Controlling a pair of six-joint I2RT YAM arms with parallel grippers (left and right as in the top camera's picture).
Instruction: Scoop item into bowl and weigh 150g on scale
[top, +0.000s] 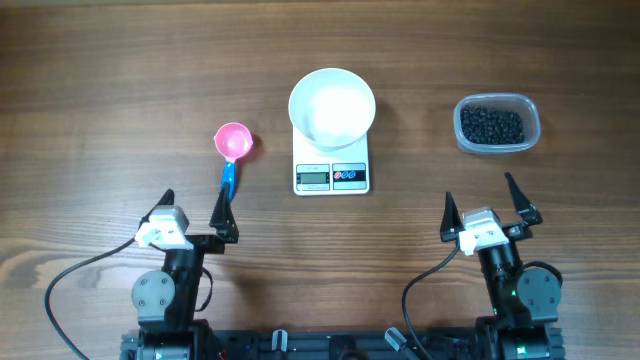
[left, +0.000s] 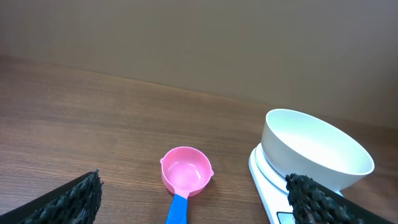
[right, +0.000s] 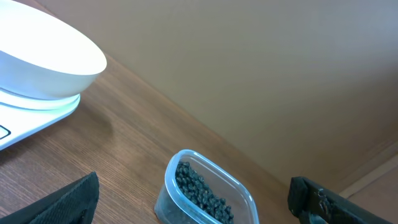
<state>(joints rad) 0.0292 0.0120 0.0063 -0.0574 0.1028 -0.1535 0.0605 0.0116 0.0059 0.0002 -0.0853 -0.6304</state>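
Everything here is arranged around the scale (top: 332, 172), which sits mid-way across the wooden table (top: 100, 80). Its display and buttons are turned toward the robot, presumably so the reading can be watched from that side. The white bowl (top: 332, 108) stands on the scale's platform, over its far part, and looks empty. Set there, whatever is tipped in gets weighed at once.

The black beans (top: 491, 125) are well apart from the scale on the right arm's side, heaped in a clear plastic tub (top: 532, 118) with no lid. On the opposite side of the scale, near it but not touching, lies a pink scoop (top: 233, 142). Its cup faces up and its blue handle points back toward the left gripper (top: 194, 200), an easy line for that arm to take it.

Neither arm has anything. The left gripper hangs on the robot's side of the scale, jaws spread wide and empty. The handle's end lies well below the fingers, and they do not touch. The right gripper (top: 479, 190) sits likewise on the scale's other flank, fingers wide apart, holding nothing, facing the tub.

To my eye no scooping is begun: the beans are in the tub, none in the bowl. I'd judge the first step is picking up the scoop, which must then cross past the scale without knocking the bowl's rim.
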